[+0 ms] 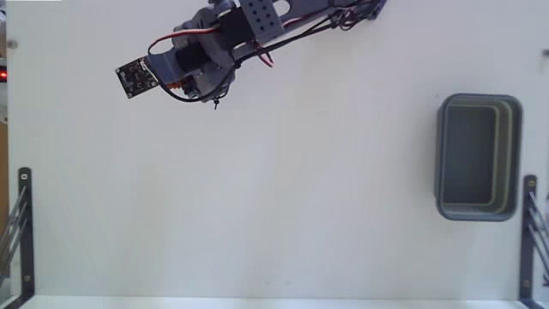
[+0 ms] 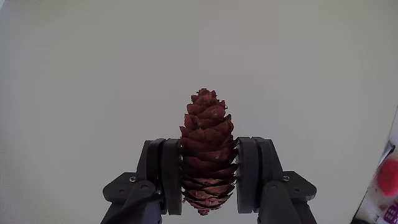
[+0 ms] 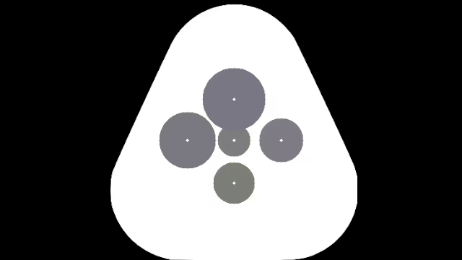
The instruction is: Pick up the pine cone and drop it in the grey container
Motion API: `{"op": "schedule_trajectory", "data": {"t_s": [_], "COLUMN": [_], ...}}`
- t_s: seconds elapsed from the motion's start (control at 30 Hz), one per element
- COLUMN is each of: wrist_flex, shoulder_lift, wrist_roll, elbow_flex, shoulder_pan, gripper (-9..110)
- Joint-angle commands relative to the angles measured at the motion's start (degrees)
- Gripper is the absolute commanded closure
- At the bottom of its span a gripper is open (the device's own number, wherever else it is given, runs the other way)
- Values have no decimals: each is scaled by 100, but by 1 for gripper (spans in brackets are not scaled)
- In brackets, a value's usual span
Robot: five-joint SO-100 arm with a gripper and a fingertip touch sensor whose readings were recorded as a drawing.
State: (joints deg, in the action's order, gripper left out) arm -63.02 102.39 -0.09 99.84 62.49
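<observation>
In the wrist view the pine cone (image 2: pixel 207 134), reddish-brown with ridged scales, stands upright between the two dark fingers. My gripper (image 2: pixel 208 171) is shut on its lower half, and pale tabletop lies behind it. In the fixed view my arm (image 1: pixel 210 51) reaches in from the top towards the upper left, and its body hides the cone. The grey container (image 1: pixel 517 154), a blue-grey rectangular tub, sits at the right side of the table, far from the arm. Nothing shows inside it.
Dark metal brackets stand at the lower left (image 1: pixel 23 232) and lower right (image 1: pixel 528 232) table edges. A red-pink object (image 2: pixel 388 175) shows at the right edge of the wrist view. White tabletop (image 1: pixel 283 189) lies between the arm and the tub.
</observation>
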Motion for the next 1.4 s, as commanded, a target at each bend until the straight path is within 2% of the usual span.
{"op": "schedule_trajectory", "data": {"t_s": [0.0, 0.47, 1.37], "wrist_flex": [-342, -1450, -1495], "shoulder_lift": [330, -8, -26], "wrist_roll": [9, 9, 9], "elbow_flex": [-618, -2066, -2129], "shoulder_pan": [115, 115, 115], "gripper": [58, 58, 58]}}
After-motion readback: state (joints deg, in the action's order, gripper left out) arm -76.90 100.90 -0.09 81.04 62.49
